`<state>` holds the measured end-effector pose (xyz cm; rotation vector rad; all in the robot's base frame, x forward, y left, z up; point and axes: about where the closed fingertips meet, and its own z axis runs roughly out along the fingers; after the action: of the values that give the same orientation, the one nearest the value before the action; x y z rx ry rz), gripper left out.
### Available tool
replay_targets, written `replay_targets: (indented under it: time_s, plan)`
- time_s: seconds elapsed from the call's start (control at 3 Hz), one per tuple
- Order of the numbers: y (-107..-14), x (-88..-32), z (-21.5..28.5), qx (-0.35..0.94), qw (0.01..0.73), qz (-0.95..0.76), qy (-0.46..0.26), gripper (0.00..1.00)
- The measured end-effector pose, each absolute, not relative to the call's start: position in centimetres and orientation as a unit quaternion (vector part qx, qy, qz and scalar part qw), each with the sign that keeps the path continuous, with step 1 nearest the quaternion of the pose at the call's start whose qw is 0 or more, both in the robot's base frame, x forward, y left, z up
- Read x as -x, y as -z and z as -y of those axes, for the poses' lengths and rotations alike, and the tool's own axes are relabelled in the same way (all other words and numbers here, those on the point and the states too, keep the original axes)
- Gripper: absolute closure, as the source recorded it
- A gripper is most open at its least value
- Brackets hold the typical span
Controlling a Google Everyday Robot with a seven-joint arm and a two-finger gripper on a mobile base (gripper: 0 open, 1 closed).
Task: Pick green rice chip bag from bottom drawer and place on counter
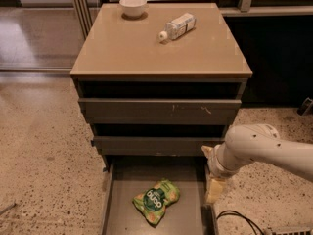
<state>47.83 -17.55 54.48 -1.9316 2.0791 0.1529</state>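
Dim, even overhead light. Worktop shows a soft sheen, no hard glare. Floor reflects brightly at upper left. Gripper, at the right wall of the bottom drawer, is lit pale. Background at right is near black.

The green rice chip bag looks crinkly and glossy, the bottom drawer matt grey, the surface smooth; the tool, lower right, smooth cream plastic.

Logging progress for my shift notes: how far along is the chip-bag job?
Done: the bottom drawer is open. Underway: the gripper hangs at the drawer's right edge, beside the green rice chip bag, not touching it. Left: grasping, lifting, placing on the counter.
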Motion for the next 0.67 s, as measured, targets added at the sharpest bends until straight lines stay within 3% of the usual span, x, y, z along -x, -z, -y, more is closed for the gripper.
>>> replay_targets:
  time_s: [0.67]
  plan:
    - [-48.2,-47.8,16.2,0.672,0.155,-0.720,-0.079,0.00]
